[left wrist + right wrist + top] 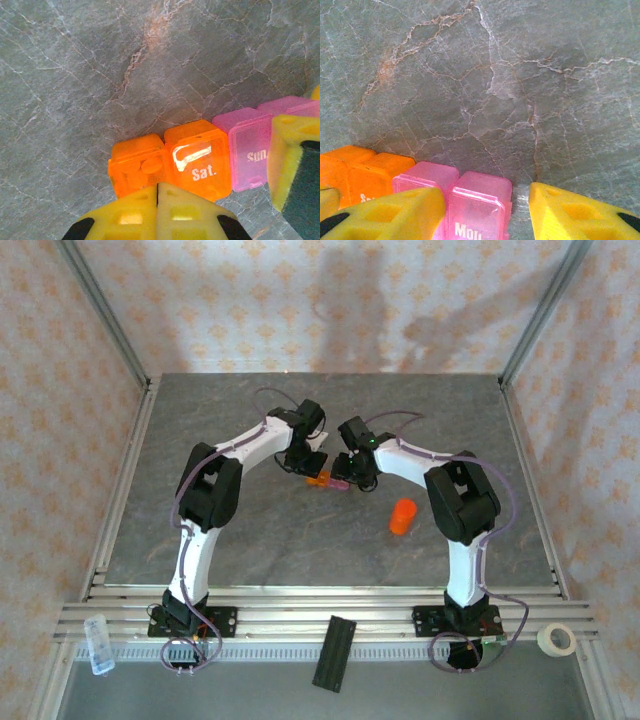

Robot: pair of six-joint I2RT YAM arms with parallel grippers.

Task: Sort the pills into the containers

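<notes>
Top external: pill box (pixel 330 480) at middle of table (pixel 270 540) | look: joined square see-through cells, orange left end, rest pink, day labels | handling: light, stiff, slippery plastic, likely slides; pinch one cell's side walls | left gripper (pixel 157 200) closed, tips at orange cells | right gripper (pixel 487 194) open astride a pink cell
</notes>
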